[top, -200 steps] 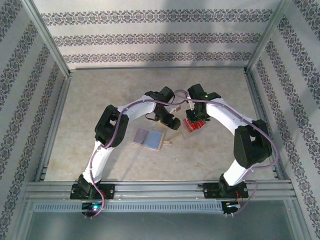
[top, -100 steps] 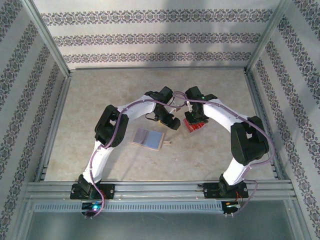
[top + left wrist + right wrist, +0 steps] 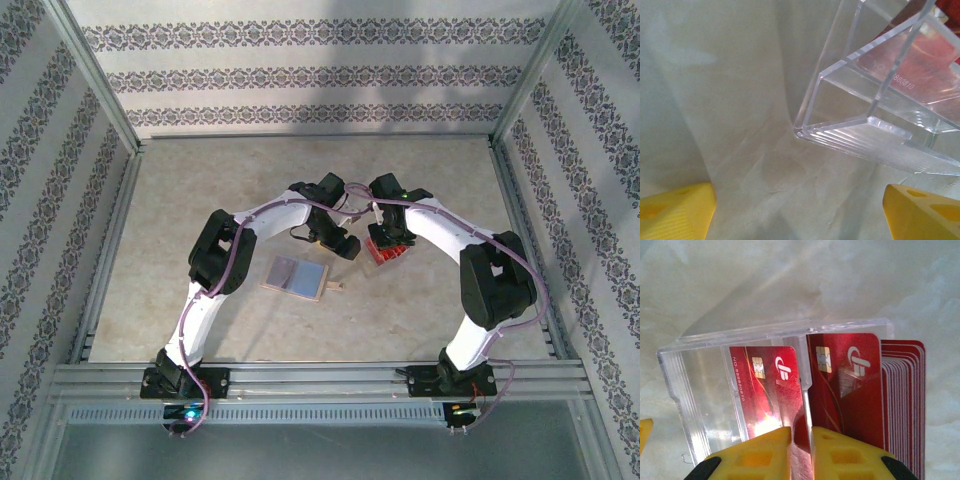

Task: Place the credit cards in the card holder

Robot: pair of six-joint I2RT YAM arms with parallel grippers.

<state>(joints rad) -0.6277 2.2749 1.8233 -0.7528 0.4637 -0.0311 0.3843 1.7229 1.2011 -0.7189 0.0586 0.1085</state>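
Observation:
The red credit cards stand stacked in a clear plastic box, seen in the top view as a red patch. One credit card leans apart from the stack, and my right gripper is closing on its near edge. The card holder, a tan wallet, lies open on the table to the left of the box, its pale inside up and its tab pointing right. My left gripper hangs open just left of the box's corner, with nothing between its yellow fingertips.
The table top is pale and mottled, ringed by a metal frame and patterned walls. Both arms arch toward the middle, their wrists close together above the box. A rail runs along the near edge.
The right fingers have come closer together around the card's edge, and the right arm has shifted slightly left over the box. The left arm and the wallet have not moved.

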